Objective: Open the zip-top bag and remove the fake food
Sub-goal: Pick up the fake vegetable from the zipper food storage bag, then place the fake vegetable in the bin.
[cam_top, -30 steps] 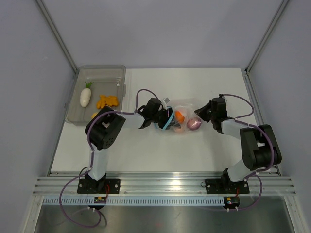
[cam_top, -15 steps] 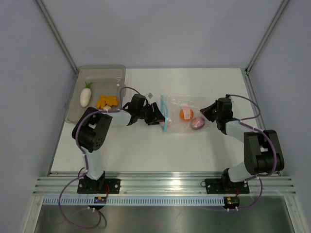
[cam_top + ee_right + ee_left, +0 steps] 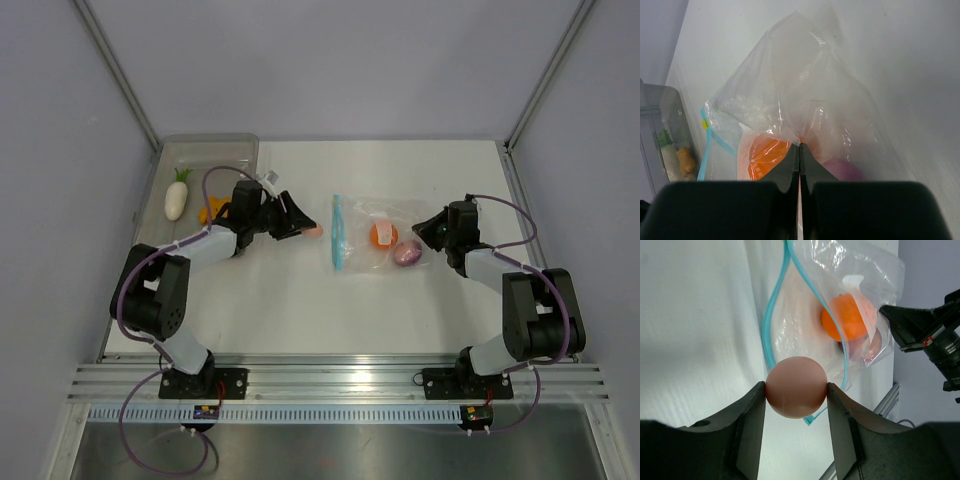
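Egg [image 3: 796, 382] in left end effector [image 3: 796, 390], right end effector [image 3: 800, 147] — pinching bag [image 3: 790, 95]

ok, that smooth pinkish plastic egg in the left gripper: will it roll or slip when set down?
Probably rolls: the pinkish egg is round and smooth, no flat face visible. May slip too; the left gripper touches only its two opposite sides.

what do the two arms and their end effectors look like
The left arm and right arm have white links, black rounded joints and looping purple cables. The left end effector and right end effector are black with flat dark fingers.
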